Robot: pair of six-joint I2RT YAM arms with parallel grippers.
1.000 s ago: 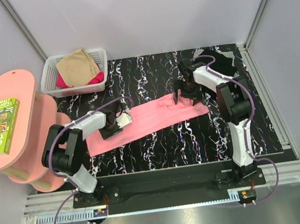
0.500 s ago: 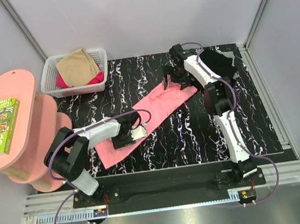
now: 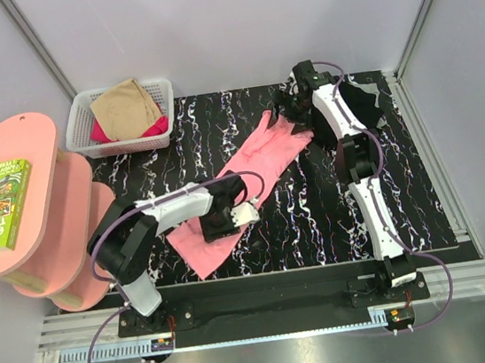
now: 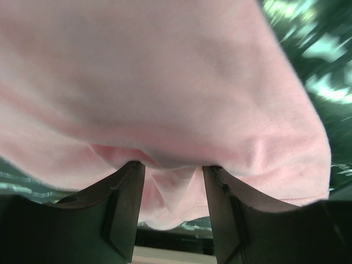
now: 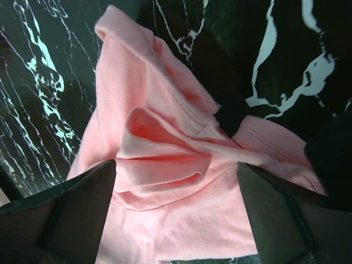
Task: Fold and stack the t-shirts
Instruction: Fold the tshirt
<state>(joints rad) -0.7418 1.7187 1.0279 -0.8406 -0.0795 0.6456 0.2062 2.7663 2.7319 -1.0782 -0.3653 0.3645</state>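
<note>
**Pink shirt strung on a slant between the two arms**

The salmon pink t-shirt (image 3: 251, 176) lies as one long strip on the black marbled table (image 3: 319, 216). Its long axis runs on a diagonal; the far end sits about level with the white basket (image 3: 122, 146) and well off to the basket's right, and the near end lies closer to the arm bases than the basket, also to its right.

The left gripper (image 3: 221, 224) is on that near end; its jaws are drawn about halfway in with a fold of pink cloth bunched between the fingers (image 4: 124, 203). It looks like a real pinch, though the wrist view is too close and blurred to say how firm.

The right gripper (image 3: 290, 112) hangs just over the far end; its jaws are spread as wide as they go and hold nothing, and a rumpled fold lies directly beneath the gap.

So that end belongs to the right arm, which I'd judge needs only to go straight down and close. A black t-shirt (image 3: 359, 105) is heaped just beyond the right gripper, farther still from the basket.
</note>
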